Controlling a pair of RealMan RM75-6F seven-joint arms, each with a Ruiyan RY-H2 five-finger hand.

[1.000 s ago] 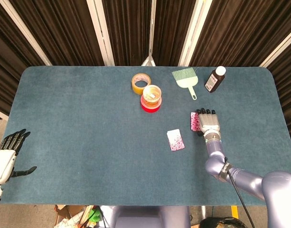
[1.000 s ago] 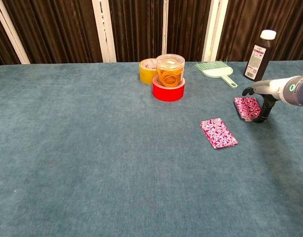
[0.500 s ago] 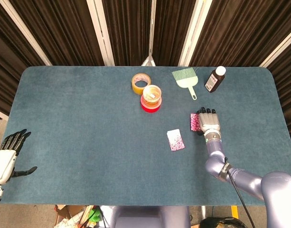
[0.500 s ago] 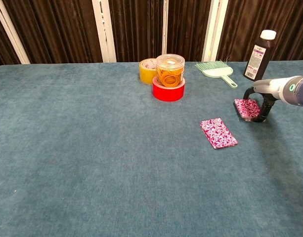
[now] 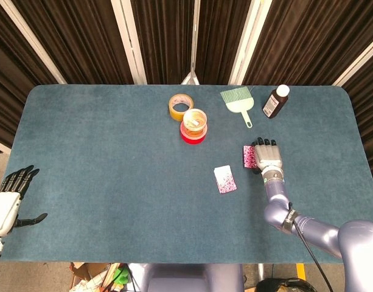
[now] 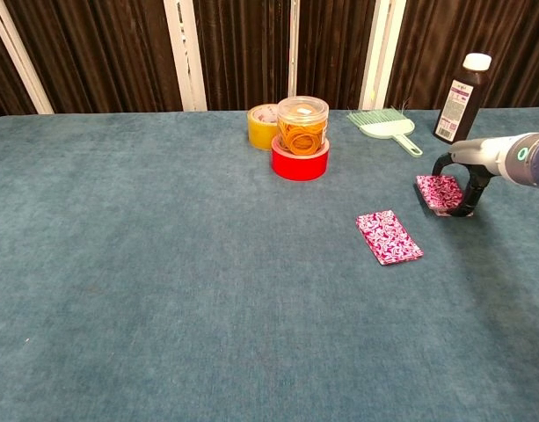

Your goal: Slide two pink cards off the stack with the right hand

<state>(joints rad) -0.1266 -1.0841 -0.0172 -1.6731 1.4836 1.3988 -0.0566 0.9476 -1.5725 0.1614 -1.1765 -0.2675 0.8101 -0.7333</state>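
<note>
A small stack of pink patterned cards (image 5: 249, 156) (image 6: 438, 192) lies on the blue table right of centre. My right hand (image 5: 268, 157) (image 6: 468, 178) sits just right of the stack, palm down. Its dark fingertips (image 6: 463, 209) curve down onto the stack's right edge, while the thumb reaches down at its near side. I cannot see a card pinched between them. One loose pink card (image 5: 226, 179) (image 6: 389, 236) lies flat a little nearer and to the left of the stack. My left hand (image 5: 10, 204) hovers at the table's near left edge, fingers spread and holding nothing.
At the back centre a clear jar of rubber bands (image 6: 302, 125) stands on a red tape roll (image 6: 299, 162), next to a yellow tape roll (image 6: 262, 126). A green brush (image 6: 382, 125) and a brown bottle (image 6: 456, 86) lie beyond the right hand.
The stack's top looked tipped up against the right fingers a second ago and lies flatter now. The right hand shifted slightly away from me. The loose card and left hand stayed put.
</note>
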